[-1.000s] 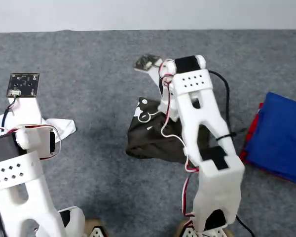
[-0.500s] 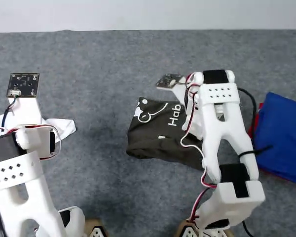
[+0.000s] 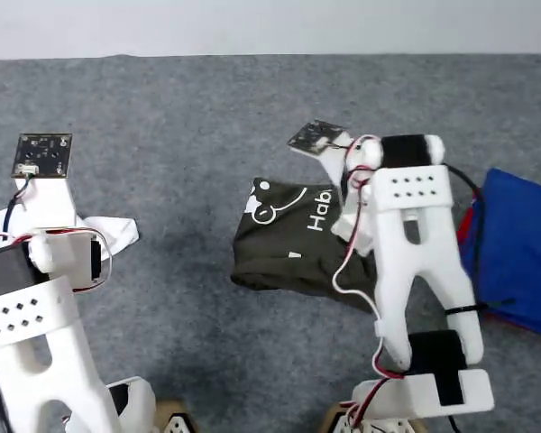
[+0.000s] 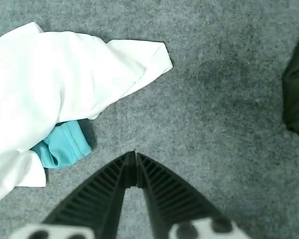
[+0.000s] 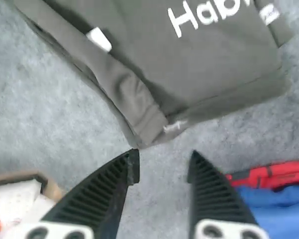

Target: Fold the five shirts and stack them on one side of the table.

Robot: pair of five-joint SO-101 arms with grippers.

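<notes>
Hovering at the edge of the dark shirt with right jaws open, beside the white shirt with left jaws closed.

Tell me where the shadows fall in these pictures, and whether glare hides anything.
High view: even light, with a faint shadow on the grey table left of the dark shirt. Left wrist view: the white shirt is bright yet its folds show; a dark shadow lies beside the teal cloth. Right wrist view: shade sits in the dark shirt's folds; no glare anywhere.
</notes>
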